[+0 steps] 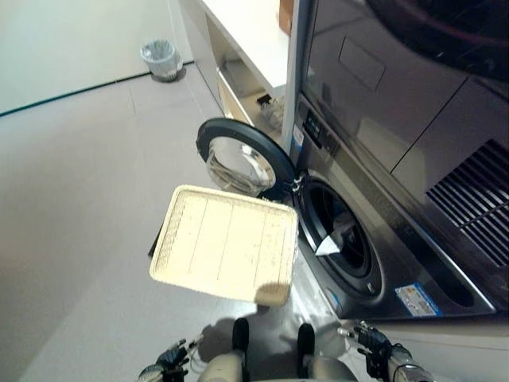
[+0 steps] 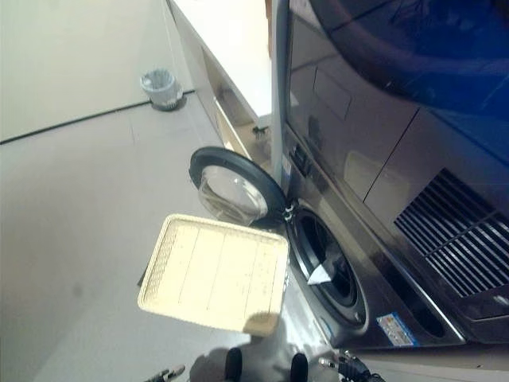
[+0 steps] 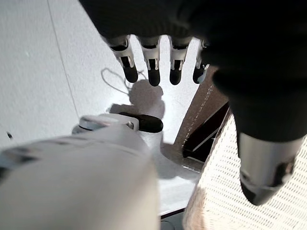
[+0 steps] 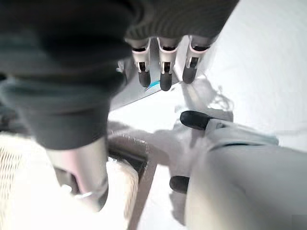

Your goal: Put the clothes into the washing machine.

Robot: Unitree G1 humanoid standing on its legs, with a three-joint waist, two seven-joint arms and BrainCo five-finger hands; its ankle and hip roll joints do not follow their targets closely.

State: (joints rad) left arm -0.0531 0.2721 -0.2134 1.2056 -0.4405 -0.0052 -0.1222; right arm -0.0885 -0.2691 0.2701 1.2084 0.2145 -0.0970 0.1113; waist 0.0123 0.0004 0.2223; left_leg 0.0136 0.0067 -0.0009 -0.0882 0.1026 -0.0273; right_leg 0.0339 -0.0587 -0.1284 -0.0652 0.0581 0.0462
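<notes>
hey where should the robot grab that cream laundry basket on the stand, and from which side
Probably the basket by its near rim, the edge closest to the robot, coming from above with fingers hooked over it. It lies open side up beside the washing machine, whose open door crowds the far edge. Both the left hand and right hand hang open.

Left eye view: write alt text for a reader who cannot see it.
A front-loading washing machine stands with its round door swung open and a pale cloth in the drum. A cream laundry basket, apparently empty, sits in front on a dark stand; a small bin stands far off.
</notes>
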